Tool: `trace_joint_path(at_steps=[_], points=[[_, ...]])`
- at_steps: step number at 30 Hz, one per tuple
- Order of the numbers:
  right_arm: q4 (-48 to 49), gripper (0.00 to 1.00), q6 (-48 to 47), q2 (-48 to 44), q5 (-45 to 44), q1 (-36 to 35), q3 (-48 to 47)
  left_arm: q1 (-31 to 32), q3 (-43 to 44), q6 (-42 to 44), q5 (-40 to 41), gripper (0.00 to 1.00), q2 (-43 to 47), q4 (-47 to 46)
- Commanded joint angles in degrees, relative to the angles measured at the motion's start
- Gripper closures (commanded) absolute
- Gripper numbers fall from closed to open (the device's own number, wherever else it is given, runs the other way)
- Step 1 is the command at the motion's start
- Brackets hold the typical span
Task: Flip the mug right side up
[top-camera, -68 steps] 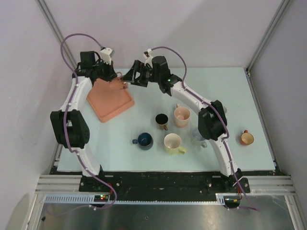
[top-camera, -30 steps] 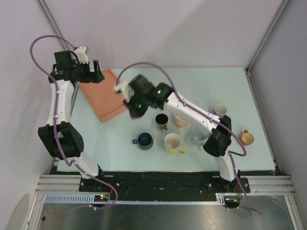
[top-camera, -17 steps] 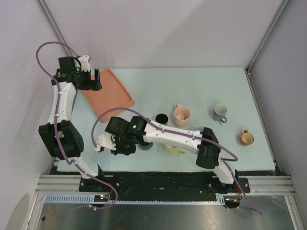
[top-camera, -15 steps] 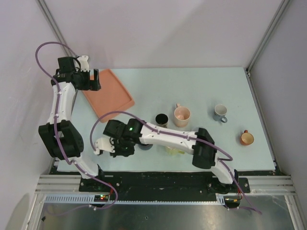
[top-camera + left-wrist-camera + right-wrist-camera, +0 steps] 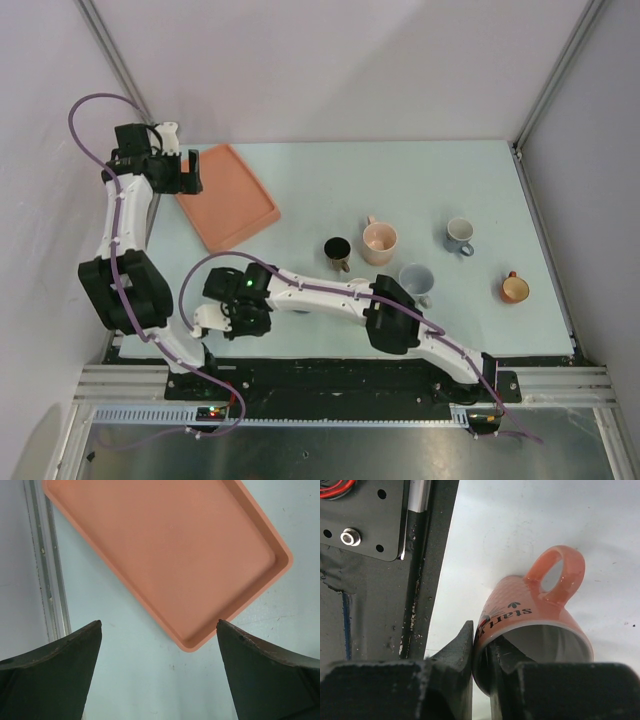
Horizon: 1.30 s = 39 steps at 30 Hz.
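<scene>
A salmon-orange mug point(image 5: 530, 615) with dark lettering stands mouth up at the table's near-left corner, its handle pointing away from my right wrist. My right gripper point(image 5: 481, 640) straddles its rim wall, one finger outside and one inside, shut on it. From above, the right gripper point(image 5: 225, 318) covers the mug, so the mug is hidden in the top view. My left gripper point(image 5: 159, 625) hangs wide open above the near corner of the orange tray point(image 5: 165, 550), holding nothing; in the top view this left gripper point(image 5: 190, 170) is at the far left.
The orange tray point(image 5: 235, 200) lies at the back left. Upright mugs stand mid-table: black point(image 5: 337, 250), pink point(image 5: 379, 242), pale blue point(image 5: 416, 279), grey point(image 5: 459, 235), and orange point(image 5: 514, 289) at the right. The black base plate point(image 5: 375, 580) and table edge are just left of the held mug.
My right arm has swung from the tray down across the table to the near-left corner. My left gripper has drawn back from the tray to its left edge.
</scene>
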<state>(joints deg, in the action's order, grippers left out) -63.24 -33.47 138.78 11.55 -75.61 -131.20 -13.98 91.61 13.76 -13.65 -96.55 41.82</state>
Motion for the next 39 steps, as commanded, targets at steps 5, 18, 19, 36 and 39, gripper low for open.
trace_joint_path(at_steps=[5, 18, 19, 36, 39], points=[[-1.1, 0.4, 1.0, -2.1, -7.3, -1.2, -4.3, -0.1, 0.2, 1.5, -0.1, 0.0, 2.7, -0.5], [4.3, 0.18, 3.9, -21.6, -6.6, 0.3, 2.4, -0.1, 0.2, 1.6, -1.0, 0.0, 3.4, -0.5], [6.1, 0.18, 5.2, -25.5, -6.7, 1.2, 5.4, -0.1, 0.1, 1.1, -1.7, 0.0, 3.6, -0.5], [42.0, 0.15, 46.9, -92.7, -22.4, 66.9, 79.8, 9.9, -22.0, -3.4, -0.7, 0.0, 30.1, -13.9], [43.2, 0.15, 46.9, -99.5, -28.1, 68.6, 86.8, 10.1, -30.4, -0.9, 0.7, 0.0, 39.9, -14.5]])
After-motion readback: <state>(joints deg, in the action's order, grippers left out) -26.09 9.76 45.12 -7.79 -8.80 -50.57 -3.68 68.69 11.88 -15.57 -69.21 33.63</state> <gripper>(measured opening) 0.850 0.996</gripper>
